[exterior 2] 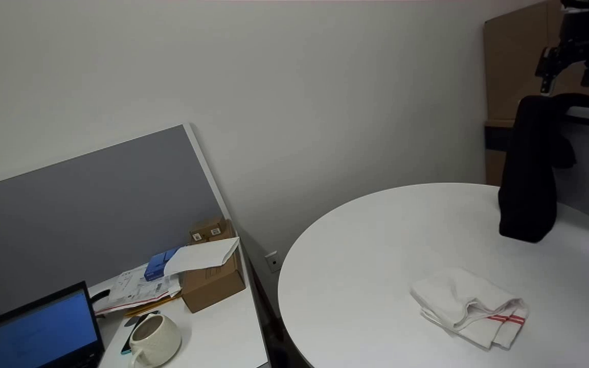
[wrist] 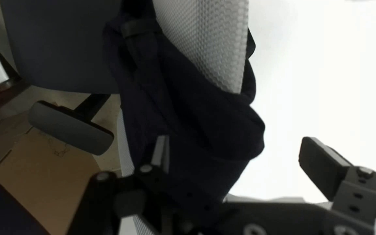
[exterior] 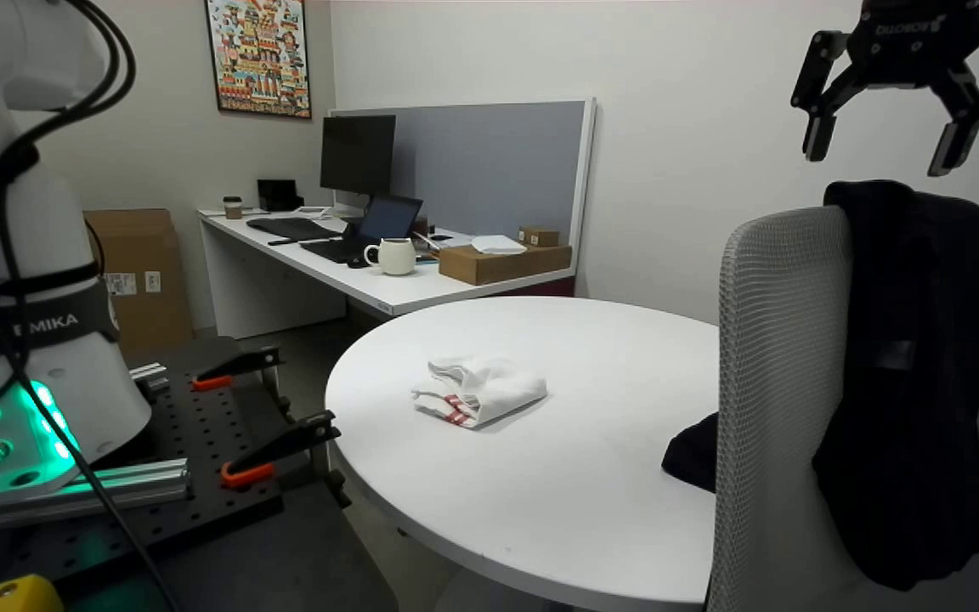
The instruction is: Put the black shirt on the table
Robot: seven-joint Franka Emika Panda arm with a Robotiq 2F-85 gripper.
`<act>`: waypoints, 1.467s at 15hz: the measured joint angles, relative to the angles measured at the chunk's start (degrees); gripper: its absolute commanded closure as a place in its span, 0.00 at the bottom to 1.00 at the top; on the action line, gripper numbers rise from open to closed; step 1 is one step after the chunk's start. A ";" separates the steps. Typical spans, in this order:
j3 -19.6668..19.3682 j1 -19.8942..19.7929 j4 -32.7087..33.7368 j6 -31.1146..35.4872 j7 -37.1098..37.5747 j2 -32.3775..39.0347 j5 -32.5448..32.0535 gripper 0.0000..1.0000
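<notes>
The black shirt hangs limp over the top of a chair's back. Its other side shows in an exterior view, hanging down at the edge of the round white table; whether it touches the top I cannot tell. The table also shows in an exterior view. My gripper is open and empty, pointing down just above the shirt's top fold, with a small gap. It also shows in an exterior view. In the wrist view the shirt lies below the spread fingers, partly behind the left finger.
A small white cloth with red marks lies on the table. The grey mesh chair back stands against the table's side. A white desk with a monitor, laptop, mug and boxes stands behind.
</notes>
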 measured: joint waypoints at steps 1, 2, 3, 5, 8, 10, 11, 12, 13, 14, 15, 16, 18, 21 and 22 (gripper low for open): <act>0.22 0.01 0.35 0.82 0.00 0.15 0.00 0.00; 0.43 0.07 0.59 1.51 0.00 0.31 -0.04 0.00; 0.62 0.15 0.73 1.98 0.00 0.51 -0.14 0.00; 1.01 0.45 0.82 2.41 -0.01 1.08 -0.41 0.00; 1.67 0.99 0.81 2.47 -0.02 1.90 -1.05 0.26; 1.97 1.33 0.81 2.50 -0.03 2.27 -1.59 0.40; 2.03 1.44 0.82 2.57 -0.02 2.41 -1.88 0.49; 2.05 1.47 0.82 2.64 -0.02 2.48 -2.23 0.57; 2.04 1.45 0.84 2.79 -0.02 2.48 -2.69 0.65; 2.00 1.40 0.94 3.06 -0.03 2.48 -3.27 0.73; 1.95 1.35 1.05 3.27 -0.02 2.48 -3.84 0.79; 1.91 1.32 1.16 3.44 -0.03 2.46 -4.38 0.88; 1.89 1.28 1.34 3.65 -0.03 2.39 -5.14 0.99; 1.89 1.28 1.87 3.65 -0.08 2.17 -5.36 0.99; 1.89 1.28 2.03 3.64 -0.12 2.06 -5.36 0.98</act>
